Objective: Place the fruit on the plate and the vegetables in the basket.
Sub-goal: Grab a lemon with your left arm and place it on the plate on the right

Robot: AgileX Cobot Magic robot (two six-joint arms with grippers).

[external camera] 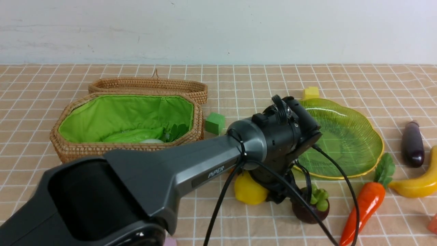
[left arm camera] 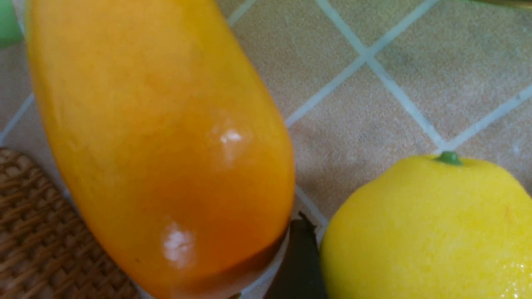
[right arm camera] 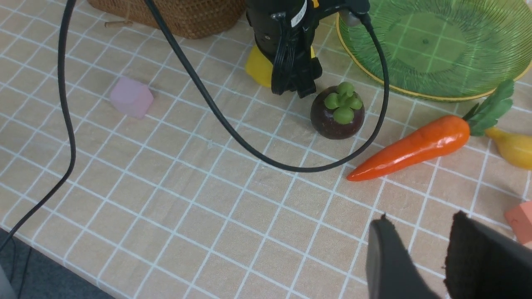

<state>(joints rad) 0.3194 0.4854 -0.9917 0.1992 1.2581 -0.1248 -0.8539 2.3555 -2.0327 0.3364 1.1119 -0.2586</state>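
A plain white painted wall [external camera: 218, 30] backs a peach-beige tablecloth [external camera: 239, 78] gridded with thin white lines, evenly lit, with dark grey floor [right arm camera: 45, 280] showing past its near edge.

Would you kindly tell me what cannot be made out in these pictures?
Left gripper: jaws' state; its own body hides them, mango fills much of left wrist view's left half.
Basket contents: front view, near wall covers most.
Banana: front view, right edge cuts it.
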